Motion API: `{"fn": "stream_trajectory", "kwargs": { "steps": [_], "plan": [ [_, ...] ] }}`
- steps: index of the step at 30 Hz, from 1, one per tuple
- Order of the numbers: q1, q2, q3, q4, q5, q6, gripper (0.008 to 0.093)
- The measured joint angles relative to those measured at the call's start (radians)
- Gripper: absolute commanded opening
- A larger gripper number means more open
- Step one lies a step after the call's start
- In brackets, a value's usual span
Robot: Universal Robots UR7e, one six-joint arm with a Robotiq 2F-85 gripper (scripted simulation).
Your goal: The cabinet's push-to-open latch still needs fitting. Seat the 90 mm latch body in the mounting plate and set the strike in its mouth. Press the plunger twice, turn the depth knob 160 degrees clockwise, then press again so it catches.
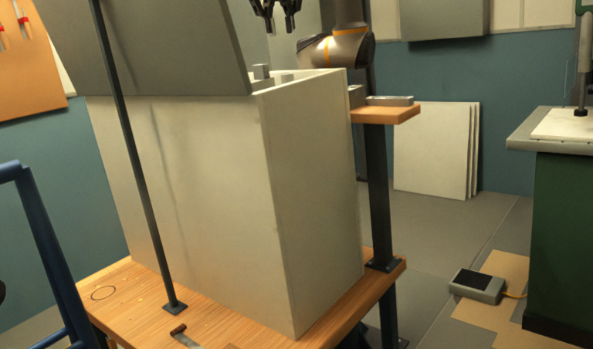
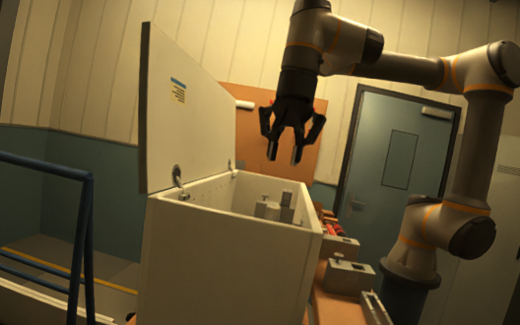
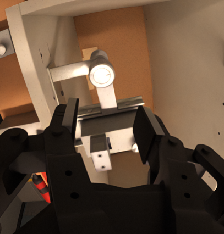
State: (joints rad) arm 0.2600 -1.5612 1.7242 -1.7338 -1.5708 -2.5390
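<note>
Inside the open white cabinet [image 2: 227,246], the grey latch body [image 3: 106,96] sits in the mounting plate [image 3: 110,108] against the right-hand wall, with the round depth knob [image 3: 101,74] on top of it. From the side the latch parts [image 2: 274,207] show as grey blocks near the cabinet rim. The strike I cannot make out for certain. My gripper [image 2: 284,150] hangs well above the cabinet mouth, over the latch, open and holding nothing.
The raised cabinet lid [image 2: 183,108] stands just left of the gripper, propped by a dark rod [image 1: 133,160]. A side shelf [image 1: 385,112] on a post carries a grey tray, with grey fixture blocks [image 2: 348,276] and red-handled tools beside the cabinet.
</note>
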Motion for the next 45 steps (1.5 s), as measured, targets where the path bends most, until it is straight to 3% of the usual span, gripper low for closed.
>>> {"fn": "stream_trajectory", "kwargs": {
  "steps": [21,45],
  "plan": [
    [0.000,0.000,0.000,0.000,0.000,-0.241,0.0480],
    [0.000,0.000,0.000,0.000,0.000,-0.337,0.0480]
  ]
}}
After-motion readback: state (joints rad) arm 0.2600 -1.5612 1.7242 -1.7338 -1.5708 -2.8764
